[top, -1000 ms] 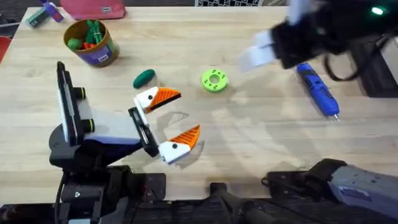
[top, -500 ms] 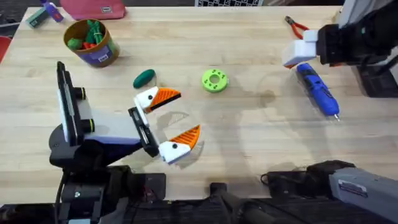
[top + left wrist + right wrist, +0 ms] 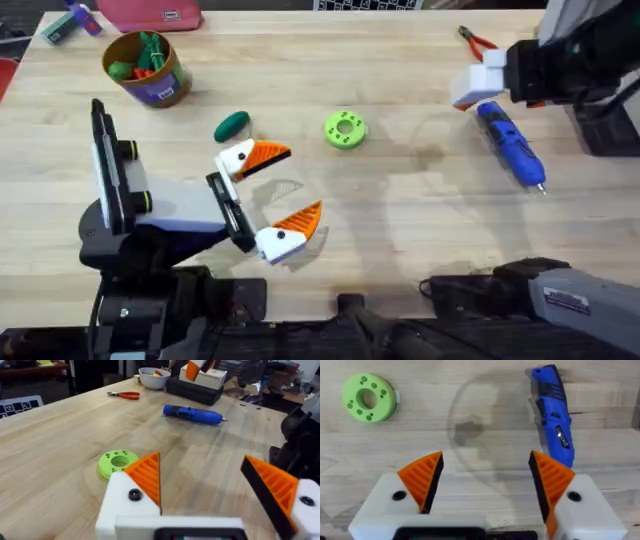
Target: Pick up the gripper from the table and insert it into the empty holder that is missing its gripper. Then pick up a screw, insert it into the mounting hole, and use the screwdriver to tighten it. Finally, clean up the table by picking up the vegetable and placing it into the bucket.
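Overhead view: your right gripper [image 3: 478,86] hangs above the table by the butt end of the screwdriver [image 3: 512,145]; the metal tip points away from it.
Right tool state: fingers spread wide, nothing held. In the right wrist view the gap [image 3: 485,480] is over bare wood, w/ the screwdriver [image 3: 552,415] off by one finger, not between the two.
Left tool state: left gripper [image 3: 295,185] splayed open & empty, low over the table; both orange pads on.
Near left tool: green disc [image 3: 345,129] just ahead of its fingers, vegetable [image 3: 232,124] off to its side, bucket [image 3: 147,68] well beyond that.
Step, by my read: screwdriver work done, vegetable clean-up next; no contact yet.
Next move calls for: pick up the green vegetable and put it into the bucket.
Watch: the vegetable is round, so it may roll if one pad lands first.
Left to do: vegetable not yet in the bucket.
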You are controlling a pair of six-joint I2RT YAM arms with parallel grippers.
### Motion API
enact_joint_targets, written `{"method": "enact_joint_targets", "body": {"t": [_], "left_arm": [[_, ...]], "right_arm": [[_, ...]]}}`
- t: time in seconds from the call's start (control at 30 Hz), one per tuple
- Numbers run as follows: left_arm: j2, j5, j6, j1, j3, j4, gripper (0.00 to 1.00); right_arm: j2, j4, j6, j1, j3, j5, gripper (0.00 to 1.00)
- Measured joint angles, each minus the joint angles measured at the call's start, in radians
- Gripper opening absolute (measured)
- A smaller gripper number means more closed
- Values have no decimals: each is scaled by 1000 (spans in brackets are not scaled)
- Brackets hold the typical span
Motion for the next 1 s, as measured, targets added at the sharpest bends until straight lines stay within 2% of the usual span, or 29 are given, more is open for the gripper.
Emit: {"method": "enact_joint_targets", "body": {"t": [0.53, 0.93, 0.97, 1.0], "left_arm": [[0, -14, 1, 0, 0, 3, 987], [0, 13, 69, 0, 0, -1, 990], [0, 15, 70, 0, 0, -1, 968], [0, 16, 73, 0, 0, -1, 866]], "right_arm": [[4, 1, 0, 0, 0, 0, 994], [4, 1, 0, 0, 0, 0, 994], [4, 1, 0, 0, 0, 0, 994], [4, 1, 0, 0, 0, 0, 994]]}}
